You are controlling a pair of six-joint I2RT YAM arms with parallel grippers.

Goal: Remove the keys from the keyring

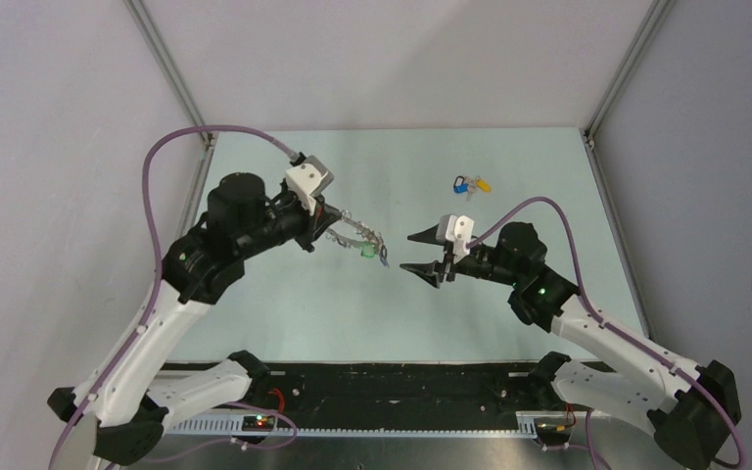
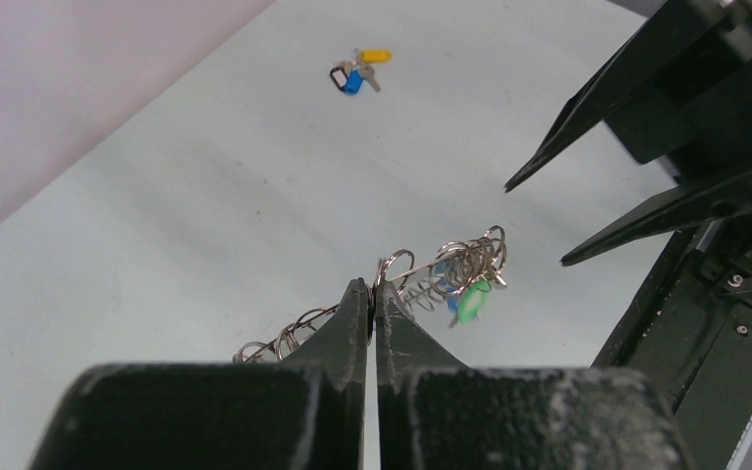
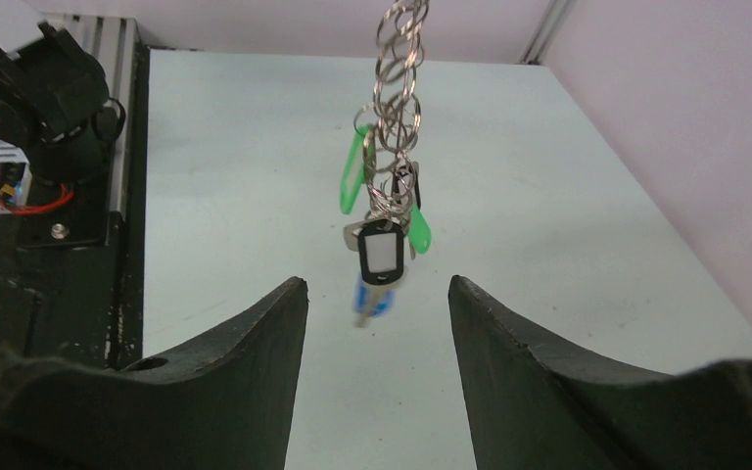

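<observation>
Top cam fixed, high at the near side, looking down over the whole surface (image 1: 284,313). Left wrist cam sits tight above the left claw (image 2: 372,290), facing far-right. Right wrist cam looks leftward past the right claw (image 3: 377,284), close in. All three share the keyring (image 1: 352,230) and keys (image 1: 367,252).

free air between keys (image 1: 370,252), right gripper (image 1: 405,252)

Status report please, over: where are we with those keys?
Left gripper shut on keyring, aloft. Right gripper open, facing hanging keys. Nothing between them.
</observation>
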